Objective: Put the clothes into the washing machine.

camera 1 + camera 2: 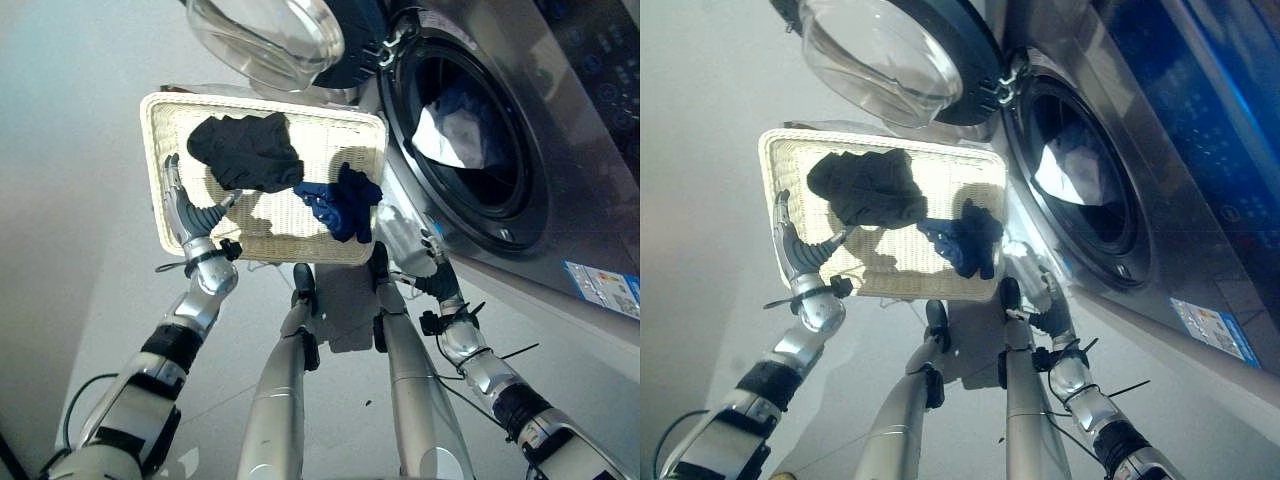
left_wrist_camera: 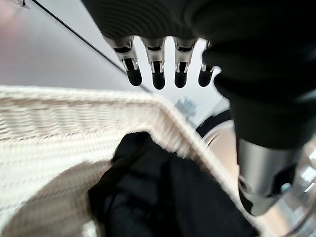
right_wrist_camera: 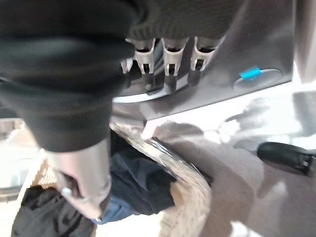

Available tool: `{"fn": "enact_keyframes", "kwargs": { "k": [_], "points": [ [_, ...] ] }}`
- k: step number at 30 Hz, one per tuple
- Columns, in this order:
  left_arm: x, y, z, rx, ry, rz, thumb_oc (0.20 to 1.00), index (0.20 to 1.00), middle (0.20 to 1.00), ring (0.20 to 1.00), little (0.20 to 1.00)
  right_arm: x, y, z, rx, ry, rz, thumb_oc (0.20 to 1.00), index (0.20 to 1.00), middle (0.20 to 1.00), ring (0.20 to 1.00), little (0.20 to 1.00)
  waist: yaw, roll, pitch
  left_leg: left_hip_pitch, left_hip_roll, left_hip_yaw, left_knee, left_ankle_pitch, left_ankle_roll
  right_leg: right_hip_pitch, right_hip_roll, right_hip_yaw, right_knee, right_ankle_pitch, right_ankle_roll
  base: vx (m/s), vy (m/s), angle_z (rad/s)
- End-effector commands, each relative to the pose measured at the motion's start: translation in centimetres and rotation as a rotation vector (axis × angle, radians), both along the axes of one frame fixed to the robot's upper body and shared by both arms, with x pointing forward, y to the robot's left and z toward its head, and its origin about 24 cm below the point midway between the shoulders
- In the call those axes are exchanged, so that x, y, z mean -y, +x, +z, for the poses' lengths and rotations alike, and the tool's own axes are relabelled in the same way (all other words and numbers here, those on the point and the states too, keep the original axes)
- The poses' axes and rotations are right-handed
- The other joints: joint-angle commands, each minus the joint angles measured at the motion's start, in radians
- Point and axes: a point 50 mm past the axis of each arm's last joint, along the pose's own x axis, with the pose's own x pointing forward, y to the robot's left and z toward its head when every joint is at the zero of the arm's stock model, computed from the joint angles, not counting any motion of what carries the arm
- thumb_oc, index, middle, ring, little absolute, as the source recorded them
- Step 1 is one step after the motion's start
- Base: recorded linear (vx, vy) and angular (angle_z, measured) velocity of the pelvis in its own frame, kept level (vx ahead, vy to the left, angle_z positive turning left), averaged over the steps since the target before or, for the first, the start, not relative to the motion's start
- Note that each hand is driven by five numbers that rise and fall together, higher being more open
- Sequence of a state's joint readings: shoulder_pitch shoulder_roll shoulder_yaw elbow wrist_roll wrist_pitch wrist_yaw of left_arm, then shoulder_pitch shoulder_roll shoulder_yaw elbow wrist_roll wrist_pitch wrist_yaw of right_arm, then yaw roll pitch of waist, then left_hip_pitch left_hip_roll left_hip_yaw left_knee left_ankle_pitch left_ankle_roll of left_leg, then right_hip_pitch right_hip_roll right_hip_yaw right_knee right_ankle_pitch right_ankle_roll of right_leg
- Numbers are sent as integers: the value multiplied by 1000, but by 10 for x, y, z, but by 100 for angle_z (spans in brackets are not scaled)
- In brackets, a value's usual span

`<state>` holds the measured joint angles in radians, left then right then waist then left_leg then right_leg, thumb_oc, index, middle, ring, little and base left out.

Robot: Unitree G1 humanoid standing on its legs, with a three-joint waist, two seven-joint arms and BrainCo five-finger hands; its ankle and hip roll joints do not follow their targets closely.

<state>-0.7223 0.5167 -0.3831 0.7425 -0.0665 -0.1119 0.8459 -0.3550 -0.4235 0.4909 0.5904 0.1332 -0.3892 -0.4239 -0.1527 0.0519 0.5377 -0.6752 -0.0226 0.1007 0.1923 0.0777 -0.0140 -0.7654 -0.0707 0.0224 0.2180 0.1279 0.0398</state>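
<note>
Left eye view: white wicker basket (image 1: 160, 180), an open hand near each short end. Contents: black garment (image 1: 245, 150) toward the left hand (image 1: 190, 215), blue garment (image 1: 340, 200) toward the right hand (image 1: 425, 255). Washing machine (image 1: 560, 170) beside it, door (image 1: 270, 35) swung open, blue and white clothes (image 1: 455, 125) in the drum.

Left wrist view: fingers (image 2: 158, 76) straight, relaxed, past the basket rim; black garment inside, just below.

Right wrist view: fingers (image 3: 168, 74) extended, loose; thumb (image 3: 86, 182) over the rim; blue garment beneath.
</note>
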Motion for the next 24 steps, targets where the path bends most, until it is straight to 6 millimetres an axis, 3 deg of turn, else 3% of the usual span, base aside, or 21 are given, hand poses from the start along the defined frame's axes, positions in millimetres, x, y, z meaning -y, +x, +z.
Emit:
{"fn": "enact_keyframes", "kwargs": {
  "k": [1,4,14,19,21,24],
  "points": [
    [-42,4,12,-126,21,122,1000,1000,1000,1000,1000,-11,-2,11,36,34,76,1000,1000,1000,1000,1000,-18,-43,-18,-30,-67,24,91,-73,-15,-39,58,-26,16,-16,38,20,84,-5],
    [-60,8,20,-210,50,199,1000,1000,1000,1000,1000,-11,-1,14,34,30,89,1000,1000,1000,1000,1000,-47,-50,-18,-49,-67,41,129,-98,-14,-66,52,-7,16,-7,41,19,88,-7],
    [-80,13,55,-181,31,322,1000,1000,1000,1000,1000,-10,-3,19,44,78,87,1000,1000,1000,1000,1000,-112,-92,-18,-146,-58,75,306,-212,-10,-168,26,32,29,20,47,34,61,-8],
    [-75,18,77,-64,-67,310,1000,1000,1000,1000,1000,-11,-5,19,36,121,90,1000,1000,1000,1000,1000,-140,-123,-18,-205,-58,72,378,-264,-2,-221,27,52,33,40,50,17,16,-2],
    [-62,23,94,133,-278,182,1000,1000,1000,1000,1000,-16,-7,17,34,139,102,1000,1000,1000,1000,1000,-151,-142,-18,-239,-56,65,405,-287,2,-251,33,60,40,41,50,29,7,-5],
    [-43,27,107,265,-375,43,1000,1000,1000,1000,1000,-21,-7,16,28,148,113,1000,1000,1000,1000,1000,-155,-152,-18,-262,-56,58,420,-299,5,-271,41,64,50,41,50,10,-5,-3]
  ]
}}
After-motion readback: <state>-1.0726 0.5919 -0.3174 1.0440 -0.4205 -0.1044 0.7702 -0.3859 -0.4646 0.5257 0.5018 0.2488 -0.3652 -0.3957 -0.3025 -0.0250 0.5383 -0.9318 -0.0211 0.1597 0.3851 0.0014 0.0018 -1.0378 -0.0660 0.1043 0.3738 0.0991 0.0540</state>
